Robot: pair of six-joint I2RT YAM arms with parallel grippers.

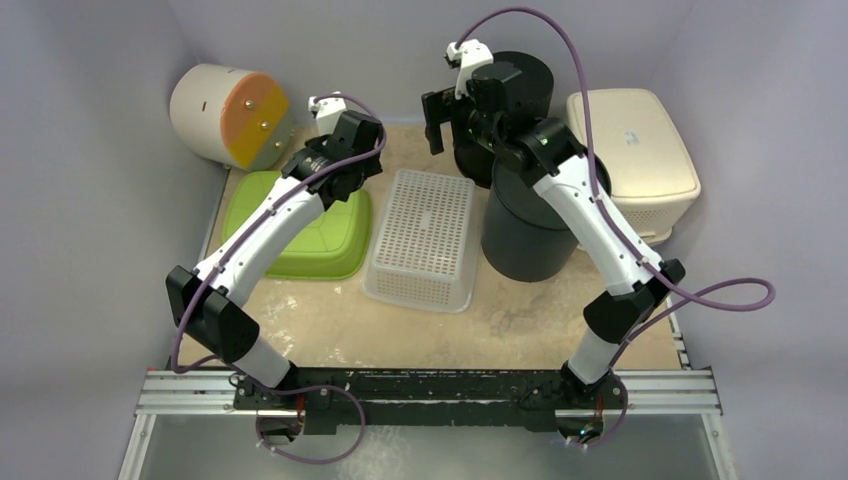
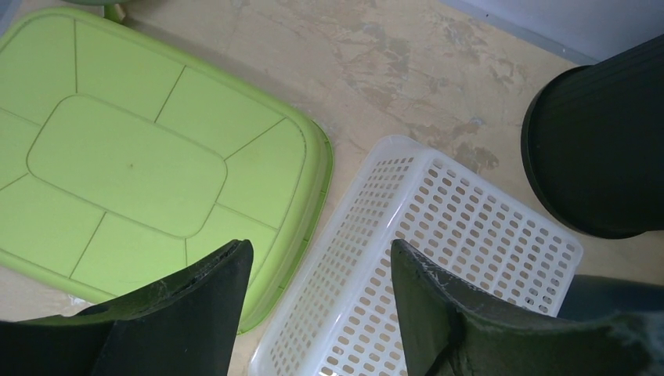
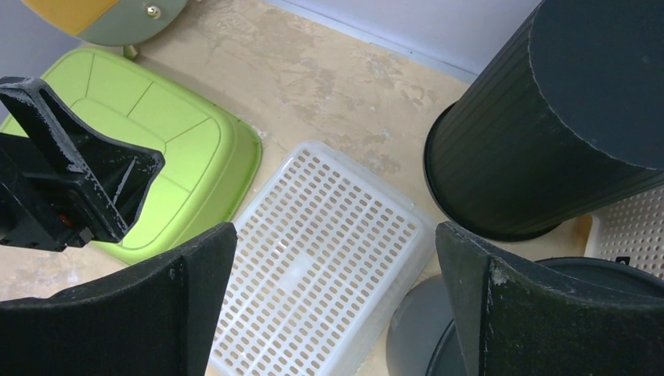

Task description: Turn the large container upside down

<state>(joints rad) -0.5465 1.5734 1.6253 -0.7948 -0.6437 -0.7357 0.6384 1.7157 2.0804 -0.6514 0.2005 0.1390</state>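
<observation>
Large container (image 3: 548, 117), which I take to be the tall black bin at the table's back right, stands with a closed flat face up. The flip looks done, though its mouth is hidden. A second dark bin (image 1: 525, 240) crowds it in front. A white basket (image 2: 438, 258) and a green basin (image 2: 149, 157) lie to the left. The left gripper (image 2: 321, 251) and right gripper (image 3: 337, 231) hover spread wide, holding nothing.

I count six containers before me, in five kinds. There are two black bins, the far black bin (image 1: 538, 85) and the near black bin (image 1: 520, 245). There is one green basin (image 1: 330, 238), one white slotted basket (image 1: 422, 240), one beige box (image 1: 640, 150), and one cream drum (image 1: 212, 110) with an orange end.
</observation>
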